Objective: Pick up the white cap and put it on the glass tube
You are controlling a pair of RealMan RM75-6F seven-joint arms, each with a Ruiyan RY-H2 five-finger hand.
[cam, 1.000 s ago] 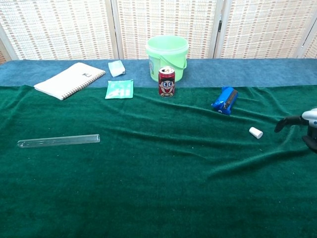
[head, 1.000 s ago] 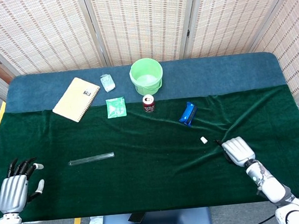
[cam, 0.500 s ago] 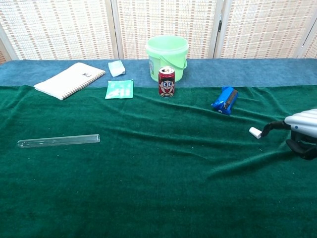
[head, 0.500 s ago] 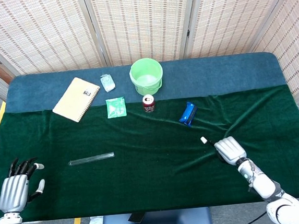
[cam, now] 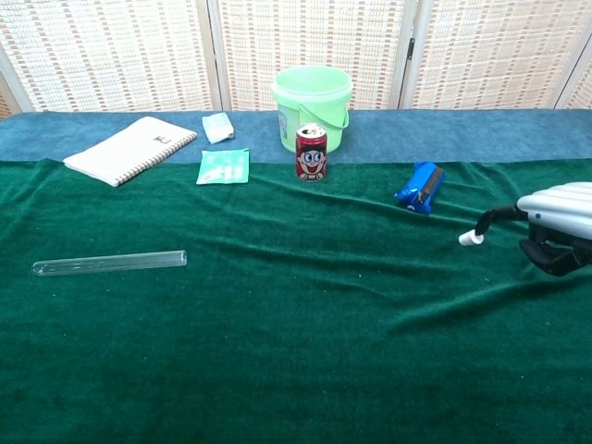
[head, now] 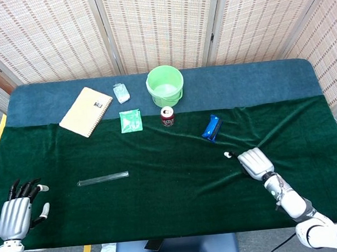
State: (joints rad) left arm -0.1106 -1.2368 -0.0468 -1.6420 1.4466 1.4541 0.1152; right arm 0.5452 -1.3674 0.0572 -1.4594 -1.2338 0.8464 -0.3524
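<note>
Item: white cap (cam: 470, 239) touching my right robot hand (head: 253, 161) fingertip, grasp state unclear; glass tube (head: 103, 179) lengthwise left-right, well left, nearer open left robot hand (head: 15, 213).

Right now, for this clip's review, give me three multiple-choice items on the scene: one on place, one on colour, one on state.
1. Where does the glass tube lie?
A. in the bucket
B. flat on the green cloth, robot's left side
C. on the notebook

2. What colour is the bucket?
A. light green
B. red
C. blue

3. The white cap is:
A. on the tube
B. inside the can
C. at a fingertip of the right hand

Answers: 1 B, it lies alone on the cloth. 2 A, pale green. 3 C, a dark fingertip meets it, far from the tube.
</note>
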